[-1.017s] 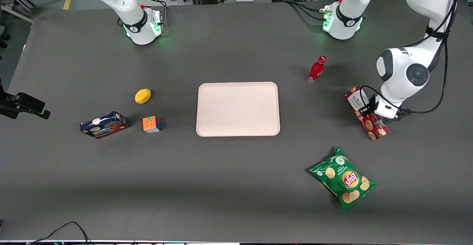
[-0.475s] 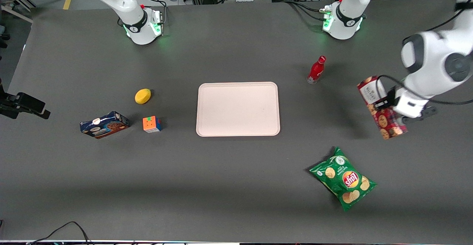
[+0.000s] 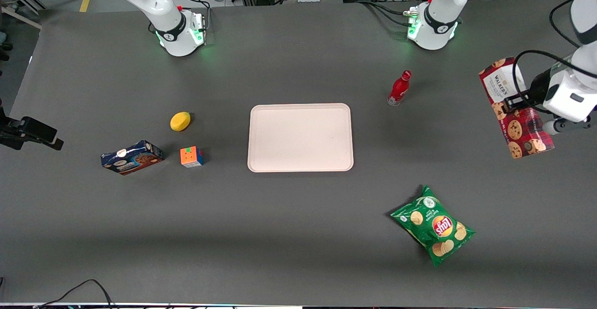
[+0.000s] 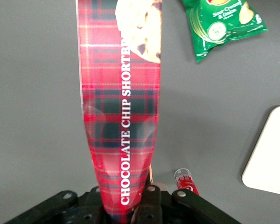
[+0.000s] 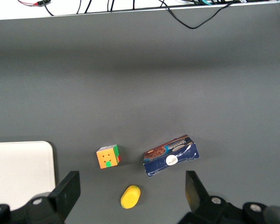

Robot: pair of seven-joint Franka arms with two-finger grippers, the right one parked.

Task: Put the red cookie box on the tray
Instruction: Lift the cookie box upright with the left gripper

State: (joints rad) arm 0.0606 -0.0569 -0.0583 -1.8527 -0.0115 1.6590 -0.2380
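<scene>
Fingers (image 4: 151, 196) of the left gripper (image 3: 524, 100) clamp the red cookie box (image 3: 515, 108) mid-length, holding it level above the desk (image 3: 298, 216) for carriage to the tray (image 3: 300, 137)

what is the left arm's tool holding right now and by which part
The tool grips the red cookie box near its middle, lifted above the table.

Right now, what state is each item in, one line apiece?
red cookie box: lifted clear of the table, held by the gripper
gripper: shut on the box, toward the working arm's end
tray: flat, nothing on it
red bottle: upright, capped
chip bag: lying flat
blue cookie box: lying on its side
</scene>
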